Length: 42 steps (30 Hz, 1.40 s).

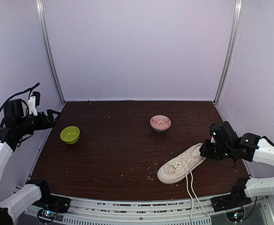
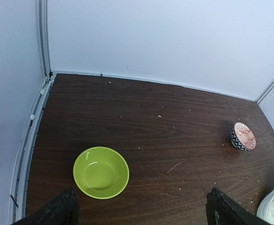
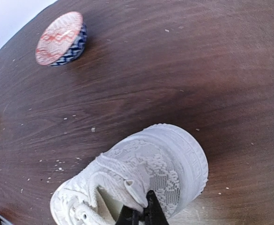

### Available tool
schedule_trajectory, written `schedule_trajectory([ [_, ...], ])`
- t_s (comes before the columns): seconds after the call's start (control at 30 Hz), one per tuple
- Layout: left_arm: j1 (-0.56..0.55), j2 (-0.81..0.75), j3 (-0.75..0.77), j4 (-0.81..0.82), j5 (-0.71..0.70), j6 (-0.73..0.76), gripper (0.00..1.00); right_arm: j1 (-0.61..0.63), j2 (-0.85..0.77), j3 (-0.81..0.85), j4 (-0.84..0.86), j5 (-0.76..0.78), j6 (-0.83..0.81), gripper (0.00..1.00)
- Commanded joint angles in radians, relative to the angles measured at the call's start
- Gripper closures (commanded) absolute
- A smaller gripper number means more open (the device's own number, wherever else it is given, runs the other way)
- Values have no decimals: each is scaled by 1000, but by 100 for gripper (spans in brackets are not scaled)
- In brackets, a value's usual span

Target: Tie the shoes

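the left gripper [image 1: 54,117] is hovering spread wide near the green bowl [image 1: 70,134]; the sneaker [image 1: 179,165] is lying on the table [image 1: 113,154] at its near right, laces [image 1: 192,197] trailing over the front edge, the right gripper [image 3: 141,214] pinching its heel collar.

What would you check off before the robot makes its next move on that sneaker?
1. Grip: right claw shut on the heel rim of the sneaker: ok.
2. Pose: sneaker sole-down on the table: ok.
3. Knot: laces untied, trailing over the near edge: not ok.
4. Helper: left claw open, over by the green bowl, far from the sneaker: ok.
5. Clearance: green bowl and patterned bowl apart from the sneaker: ok.
6. Grip firmness: cannot tell.
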Motion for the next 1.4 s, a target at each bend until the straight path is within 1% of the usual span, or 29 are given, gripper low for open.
schedule_trajectory([
  [0.0, -2, 13, -16, 54, 66, -2, 4, 94, 102, 153, 109, 2, -54, 100],
  [0.1, -11, 44, -14, 54, 102, 1, 5, 169, 246, 288, 104, 8, -106, 100],
  [0.2, -34, 72, -15, 57, 114, -2, 7, 240, 416, 463, 92, 9, -172, 100],
  [0.37, -159, 110, -11, 43, 87, 12, 8, 346, 712, 754, 84, -55, -294, 100],
  [0.47, -225, 122, -8, 39, 87, 17, 7, 381, 878, 925, 78, -115, -341, 100],
  [0.5, -233, 126, -6, 39, 91, 17, 7, 386, 937, 974, 79, -134, -347, 100],
  [0.6, -237, 139, -6, 40, 94, 18, 7, 399, 1035, 1080, 89, -186, -363, 100],
  [0.73, -236, 162, -2, 37, 87, 21, 7, 411, 1107, 1148, 115, -251, -394, 82],
  [0.83, -237, 176, 6, 18, 74, 34, 7, 417, 1119, 1144, 134, -257, -414, 66],
  [0.87, -236, 178, 6, 16, 73, 37, 7, 418, 1114, 1129, 142, -254, -416, 55],
  [0.93, -235, 184, 6, 15, 69, 41, 7, 419, 1083, 1088, 161, -242, -427, 38],
  [0.97, -236, 186, 7, 15, 61, 42, 7, 419, 1056, 1065, 169, -231, -435, 26],
  [1.0, -236, 188, 9, 14, 54, 46, 6, 418, 1026, 1037, 173, -211, -443, 19],
  [1.03, -237, 190, 10, 12, 49, 53, 6, 418, 987, 1009, 173, -188, -452, 14],
  [1.13, -236, 196, 11, 11, 30, 60, 5, 426, 851, 904, 159, -80, -469, 9],
  [1.17, -236, 200, 12, 13, 27, 63, 5, 435, 805, 866, 150, -20, -472, 8],
  [1.23, -236, 207, 12, 21, 30, 65, 5, 474, 716, 784, 145, 74, -449, 6],
  [1.37, -252, 244, 16, 50, 53, 68, 5, 535, 642, 617, 144, 133, -351, 5],
])
